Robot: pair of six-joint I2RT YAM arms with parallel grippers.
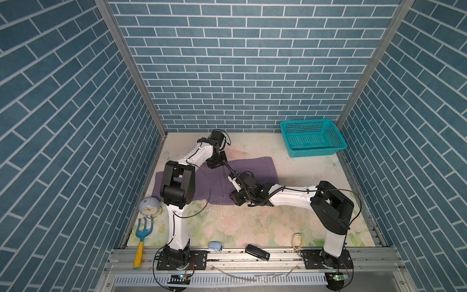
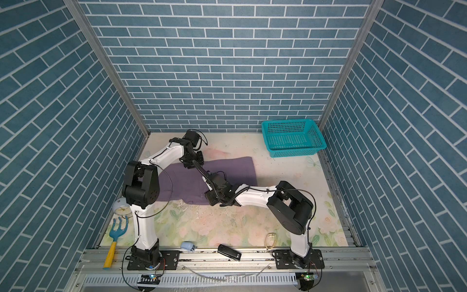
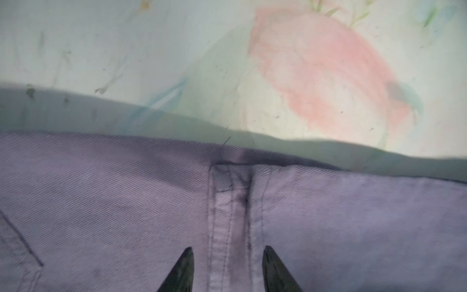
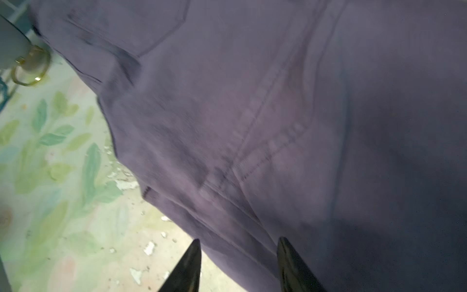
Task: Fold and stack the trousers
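The purple trousers (image 1: 255, 172) (image 2: 235, 169) lie folded flat in a wide band across the middle of the flowered table. My left gripper (image 3: 228, 252) hovers over their far edge (image 1: 214, 165), open, its dark fingertips either side of a stitched seam (image 3: 231, 215) with nothing held. My right gripper (image 4: 239, 241) stands open at the near edge of the trousers (image 1: 234, 196). One fingertip is over the table and one is over the cloth (image 4: 290, 151). Both arms hide part of the trousers in both top views.
A teal basket (image 1: 313, 139) (image 2: 293, 139) stands at the back right corner. At the front left are a pale clock (image 1: 149, 204) and a blue rake with a yellow handle (image 1: 142, 240). Along the front edge lie a small blue object (image 1: 215, 245), a black device (image 1: 257, 252) and a wire loop (image 1: 298, 240).
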